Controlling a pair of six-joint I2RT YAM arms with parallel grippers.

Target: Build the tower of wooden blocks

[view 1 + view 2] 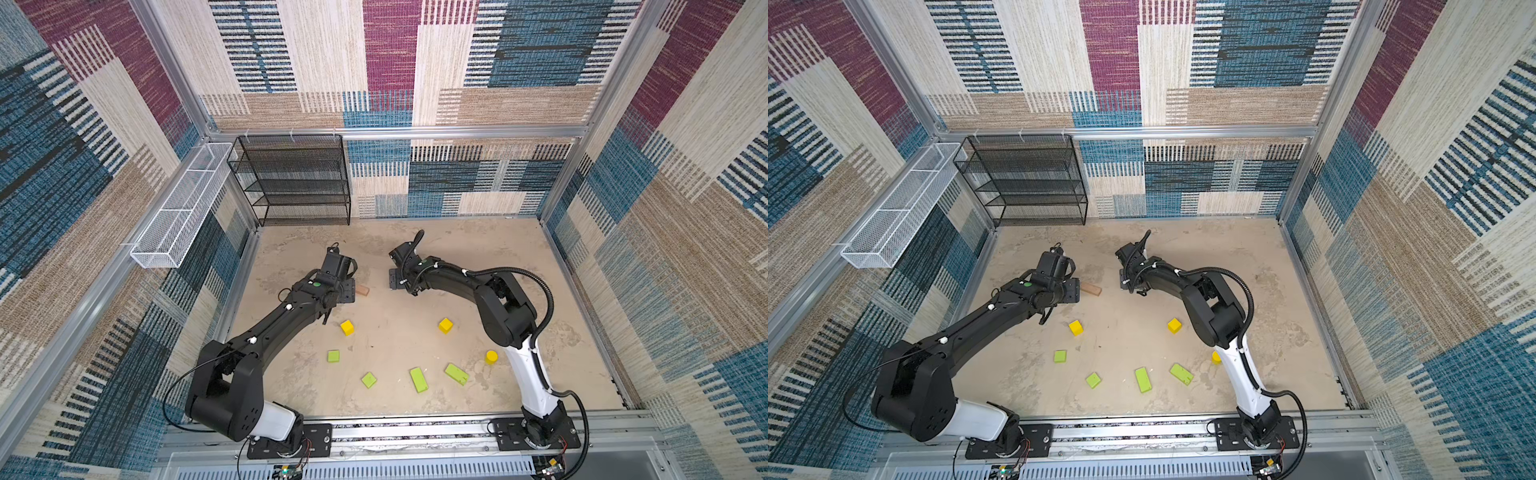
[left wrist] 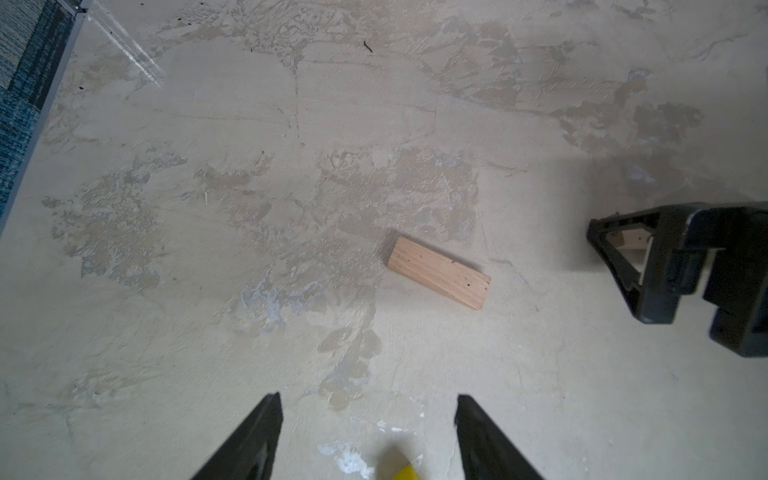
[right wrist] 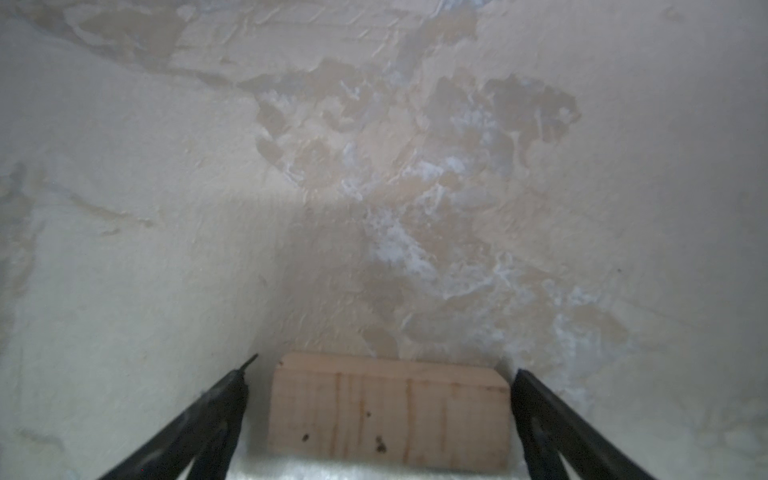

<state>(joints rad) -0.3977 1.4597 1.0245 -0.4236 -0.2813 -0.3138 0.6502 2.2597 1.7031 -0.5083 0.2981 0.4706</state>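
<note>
A tan bar (image 2: 439, 272) lies flat on the table, ahead of my left gripper (image 2: 369, 401), which is open and holds nothing. In a top view this bar (image 1: 362, 291) shows just right of that gripper (image 1: 348, 292). A second tan bar (image 3: 388, 411) sits between the spread fingers of my right gripper (image 3: 384, 368), with a gap at its side. In both top views that bar is hidden under the right gripper (image 1: 395, 283). Nearer the front lie two yellow cubes (image 1: 347, 327) (image 1: 445, 325), several lime-green flat pieces (image 1: 419, 379) and a yellow cylinder (image 1: 491, 357).
A black mesh shelf (image 1: 291, 178) stands at the back left corner. A white wire basket (image 1: 178, 208) hangs on the left wall. Patterned walls close in the table on three sides. The right gripper (image 2: 665, 266) shows in the left wrist view beside the first bar.
</note>
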